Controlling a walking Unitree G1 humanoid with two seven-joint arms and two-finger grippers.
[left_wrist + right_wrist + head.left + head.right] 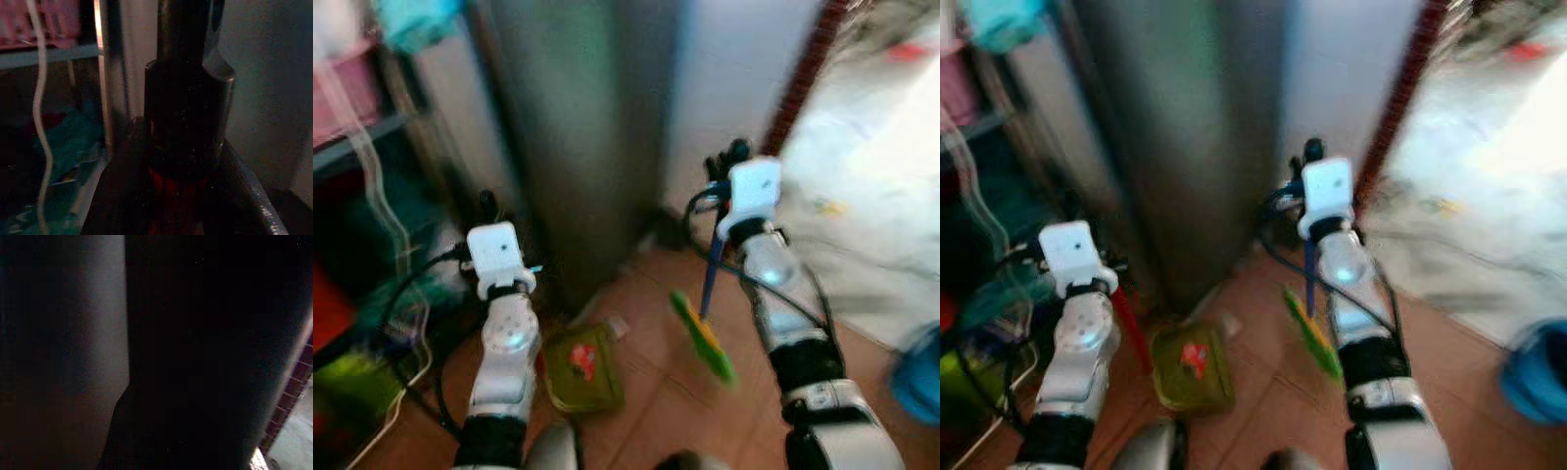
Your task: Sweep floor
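Note:
My right gripper (724, 162) is raised before a pale wall and shut on the blue handle (712, 274) of a small broom. Its green and yellow brush head (705, 338) hangs slanted just over the brown tiled floor (656, 401). My left gripper (489, 208) is up beside a grey cabinet, shut on a dark handle with a red lower part (171, 196). That red handle (1131, 325) runs down to a green dustpan (582, 367), which is low over the tiles between my arms. The whole picture is blurred. The right wrist view is nearly black.
A tall grey cabinet (587, 147) stands straight ahead, close to both grippers. Shelves with pink bins (342, 88) and loose cables (401, 323) crowd the left. A dark red door frame (803, 78) and a bright room lie to the right, with a blue bucket (920, 377) on the floor.

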